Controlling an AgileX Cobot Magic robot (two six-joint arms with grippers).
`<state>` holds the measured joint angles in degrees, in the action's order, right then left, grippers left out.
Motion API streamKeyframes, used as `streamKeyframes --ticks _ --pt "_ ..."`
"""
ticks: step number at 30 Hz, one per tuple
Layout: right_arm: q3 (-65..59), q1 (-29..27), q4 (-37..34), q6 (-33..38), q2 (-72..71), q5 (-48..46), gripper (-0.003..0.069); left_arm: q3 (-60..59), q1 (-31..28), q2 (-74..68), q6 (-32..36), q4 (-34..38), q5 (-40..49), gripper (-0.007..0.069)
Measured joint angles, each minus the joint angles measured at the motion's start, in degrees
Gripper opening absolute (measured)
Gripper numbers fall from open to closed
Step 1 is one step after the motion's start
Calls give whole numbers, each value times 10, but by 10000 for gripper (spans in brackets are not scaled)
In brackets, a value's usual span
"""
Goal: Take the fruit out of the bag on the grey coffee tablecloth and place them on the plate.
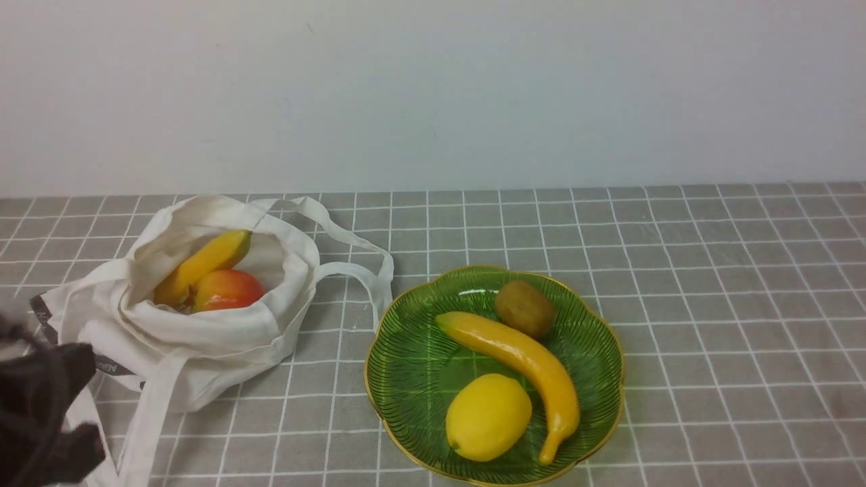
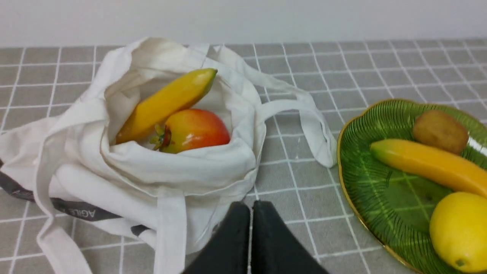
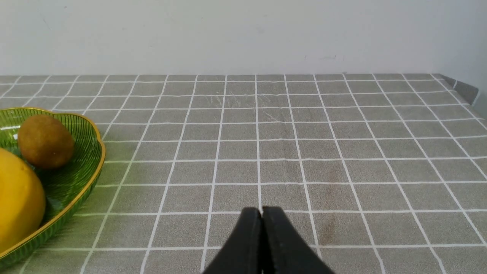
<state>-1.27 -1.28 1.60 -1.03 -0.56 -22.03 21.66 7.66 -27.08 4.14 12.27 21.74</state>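
Note:
The off-white bag (image 1: 203, 325) lies open on the grey checked tablecloth (image 1: 710, 304) at the left. Inside it are a green-tipped banana (image 1: 203, 264) and a red-orange apple-like fruit (image 1: 226, 289); both also show in the left wrist view, the banana (image 2: 167, 102) above the red fruit (image 2: 194, 129). The green plate (image 1: 406, 365) at centre holds a banana (image 1: 521, 358), a lemon (image 1: 488, 416) and a brown kiwi (image 1: 525, 308). My left gripper (image 2: 251, 207) is shut and empty, in front of the bag. My right gripper (image 3: 261, 213) is shut and empty over bare cloth, right of the plate (image 3: 81, 179).
The bag's long straps (image 1: 358, 264) trail toward the plate's left rim. A white wall stands behind the table. The cloth's far right corner (image 3: 456, 85) shows in the right wrist view. The left arm (image 1: 40, 412) is a dark mass at the front left.

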Motion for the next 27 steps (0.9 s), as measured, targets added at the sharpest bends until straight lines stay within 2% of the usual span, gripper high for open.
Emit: streamKeyframes --ticks 4,10,27 --pt "0 0 0 0 0 0 -16 -65 0 130 0 4 -74 -8" --pt "0 0 0 0 0 0 -16 -93 0 266 0 5 -105 -8" --pt "0 0 0 0 -1 0 -16 -126 0 279 1 -9 -102 -8"
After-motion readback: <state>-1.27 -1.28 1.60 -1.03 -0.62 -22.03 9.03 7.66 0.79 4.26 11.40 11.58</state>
